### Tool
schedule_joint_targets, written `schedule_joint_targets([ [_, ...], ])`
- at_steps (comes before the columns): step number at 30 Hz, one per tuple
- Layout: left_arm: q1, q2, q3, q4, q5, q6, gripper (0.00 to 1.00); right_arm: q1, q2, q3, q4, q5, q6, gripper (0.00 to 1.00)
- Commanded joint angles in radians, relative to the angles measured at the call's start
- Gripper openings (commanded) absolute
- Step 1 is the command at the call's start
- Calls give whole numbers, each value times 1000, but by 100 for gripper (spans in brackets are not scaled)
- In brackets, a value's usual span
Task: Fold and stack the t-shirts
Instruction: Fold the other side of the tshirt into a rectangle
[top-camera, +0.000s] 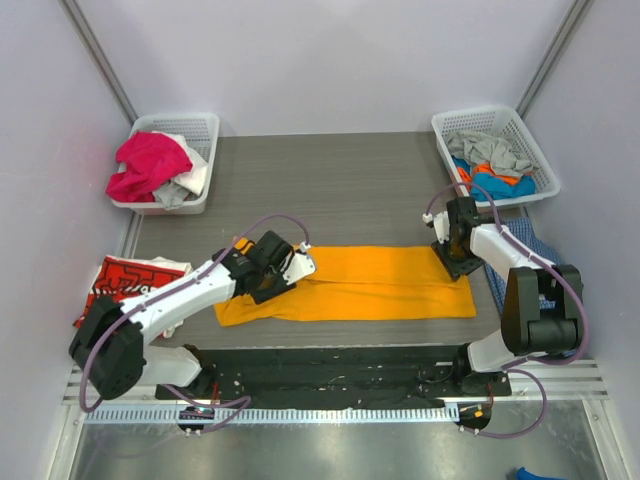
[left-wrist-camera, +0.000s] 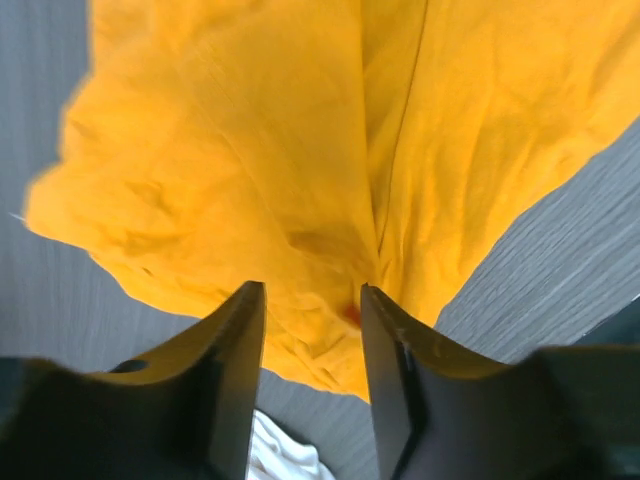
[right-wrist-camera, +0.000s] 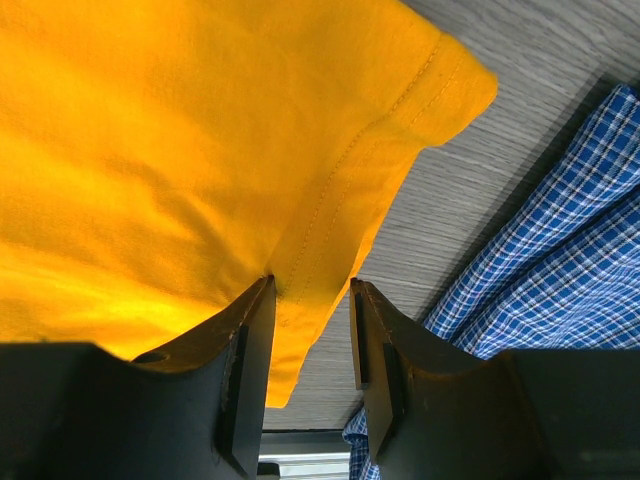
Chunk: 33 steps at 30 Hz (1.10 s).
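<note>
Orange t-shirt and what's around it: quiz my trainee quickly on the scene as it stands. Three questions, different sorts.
1. True or false: the orange t-shirt lies stretched out on the table, with the left gripper at one end and the right gripper at the other.
2. What lies on the table just beyond the right gripper? A) blue checked cloth B) white towel C) grey trousers
3. Fill in: the red printed t-shirt lies at the table's ___ edge.
Key: 1 true; 2 A; 3 left.
</note>
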Motion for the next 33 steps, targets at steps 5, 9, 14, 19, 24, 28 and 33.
schedule_joint_targets([
  [5, -4, -79, 60, 85, 93, 67, 62, 5, 11, 1, 25, 4, 2, 42],
  [9, 10, -24, 48, 170, 52, 112, 65, 5, 15, 1, 29, -1, 5, 42],
  [14, 58, 82, 112, 238, 108, 129, 66, 5, 8, -2, 28, -3, 8, 42],
  [19, 108, 188, 176, 264, 151, 148, 65, 5, -11, -19, 29, 1, 2, 42],
  [24, 142, 251, 244, 240, 200, 175, 65, 5, -17, -22, 29, 1, -1, 42],
  [28, 157, 282, 270, 198, 237, 191, 65, 5, -23, -25, 29, 2, -3, 42],
  [33, 176, 294, 293, 135, 295, 213, 64, 4, -21, -29, 34, 5, -7, 42],
])
